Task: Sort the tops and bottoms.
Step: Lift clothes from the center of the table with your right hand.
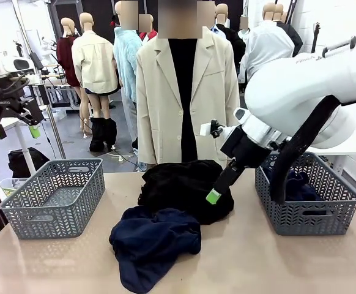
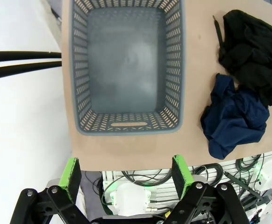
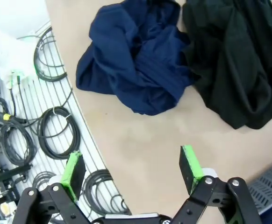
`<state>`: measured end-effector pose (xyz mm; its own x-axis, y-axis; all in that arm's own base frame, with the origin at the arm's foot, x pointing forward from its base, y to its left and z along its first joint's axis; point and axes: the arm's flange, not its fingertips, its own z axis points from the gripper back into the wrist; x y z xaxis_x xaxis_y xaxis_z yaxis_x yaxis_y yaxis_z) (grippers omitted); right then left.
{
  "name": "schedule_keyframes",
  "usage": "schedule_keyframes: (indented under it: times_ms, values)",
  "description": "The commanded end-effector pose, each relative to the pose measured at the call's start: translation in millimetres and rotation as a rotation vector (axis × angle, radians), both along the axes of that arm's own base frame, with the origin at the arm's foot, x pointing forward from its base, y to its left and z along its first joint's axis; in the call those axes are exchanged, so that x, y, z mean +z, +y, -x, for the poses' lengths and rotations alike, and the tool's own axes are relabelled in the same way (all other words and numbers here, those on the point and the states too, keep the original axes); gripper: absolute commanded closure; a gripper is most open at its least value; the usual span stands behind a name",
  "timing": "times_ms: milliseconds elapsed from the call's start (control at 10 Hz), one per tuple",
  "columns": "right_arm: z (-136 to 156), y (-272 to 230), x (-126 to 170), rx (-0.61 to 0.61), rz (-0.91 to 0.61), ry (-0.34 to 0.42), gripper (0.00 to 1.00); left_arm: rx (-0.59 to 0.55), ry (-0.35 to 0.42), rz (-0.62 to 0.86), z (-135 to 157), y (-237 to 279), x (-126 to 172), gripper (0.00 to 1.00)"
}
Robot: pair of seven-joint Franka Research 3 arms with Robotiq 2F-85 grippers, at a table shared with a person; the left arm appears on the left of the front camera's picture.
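Across the tan table (image 1: 276, 263) a person (image 1: 187, 92) in a pale jacket stands at the far side, with a grey basket at each end. The left basket (image 1: 19, 214) shows a bare floor, while the right basket (image 1: 306, 220) already has dark blue cloth (image 1: 297, 184) in it. The clothes left to sort lie heaped at the middle: a black garment (image 1: 178, 184) farther back and a navy garment (image 1: 156, 242) touching it on the near side. Both are crumpled, so no collar, waistband or leg can be made out, and I cannot tell top from bottom. The black heap spreads mostly across the table from side to side. The navy one is a rounded lump with no clear long axis. The right gripper (image 1: 215, 193) hangs well above the table at the black heap's right edge, jaws wide apart and holding nothing. Its wrist view looks down on bare table just beside both garments. The left gripper (image 1: 16, 131) is held high over the left basket, equally wide and empty. This looks like the approach to a pick. The next move would call for shifting over a raised fold, descending, and pinching enough cloth to lift one garment free of the other.
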<state>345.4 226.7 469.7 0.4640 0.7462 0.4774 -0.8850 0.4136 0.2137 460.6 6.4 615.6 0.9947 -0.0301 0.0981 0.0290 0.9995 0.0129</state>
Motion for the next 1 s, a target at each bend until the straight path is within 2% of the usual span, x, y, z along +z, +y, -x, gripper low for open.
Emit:
schedule_keyframes:
  times_ms: [0,300,400,500,700,900]
  values:
    - [-12,-10,4,-0.023,0.000,0.015,0.00,0.021,-0.011,0.012,-2,0,3,0.00]
    - [-10,-13,4,-0.033,-0.003,0.003,0.00,0.021,-0.011,0.012,-2,0,3,0.00]
    - [-22,4,-9,0.040,0.005,0.036,0.00,0.021,-0.011,0.012,-2,0,3,0.00]
    - [-29,36,-35,0.121,0.082,0.039,0.00,0.021,-0.011,0.012,-2,0,3,0.00]
    - [-24,80,-66,0.257,0.118,0.049,0.00,0.021,-0.011,0.012,-2,0,3,0.00]
    - [-13,110,-77,0.308,0.140,0.080,0.00,0.021,-0.011,0.012,-2,0,3,0.00]
